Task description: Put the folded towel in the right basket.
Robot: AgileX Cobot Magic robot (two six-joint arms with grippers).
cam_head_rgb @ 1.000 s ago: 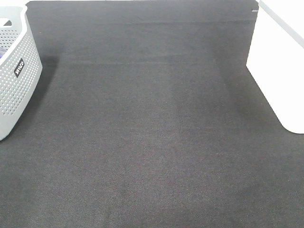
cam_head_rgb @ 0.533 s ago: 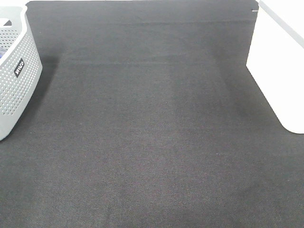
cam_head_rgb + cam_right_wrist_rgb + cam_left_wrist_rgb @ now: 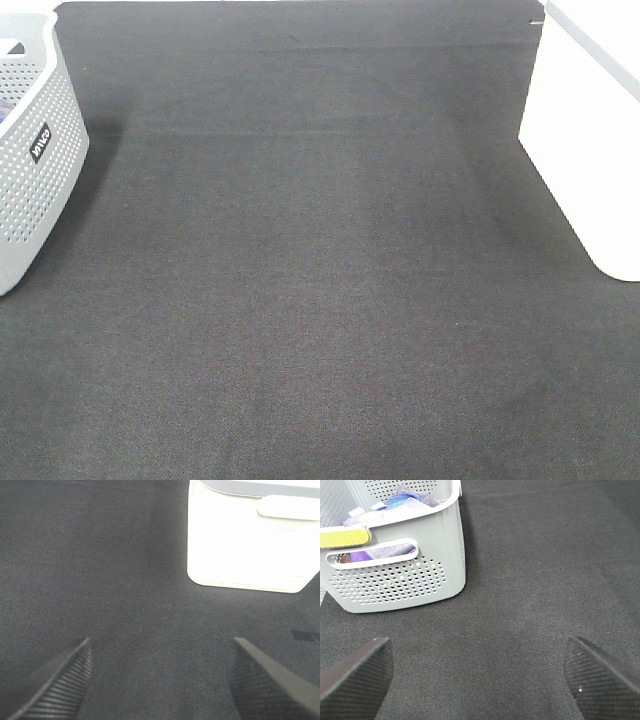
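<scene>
The right basket is white and stands at the right edge of the black cloth; it also shows in the right wrist view. No folded towel lies on the cloth. Bundled blue and purple cloth sits inside the grey perforated left basket, which also shows at the left edge of the high view. My left gripper is open and empty above the cloth, near the grey basket. My right gripper is open and empty above the cloth, near the white basket. Neither arm shows in the high view.
A black cloth covers the table between the two baskets. The grey basket has a handle slot and a yellow label on its rim.
</scene>
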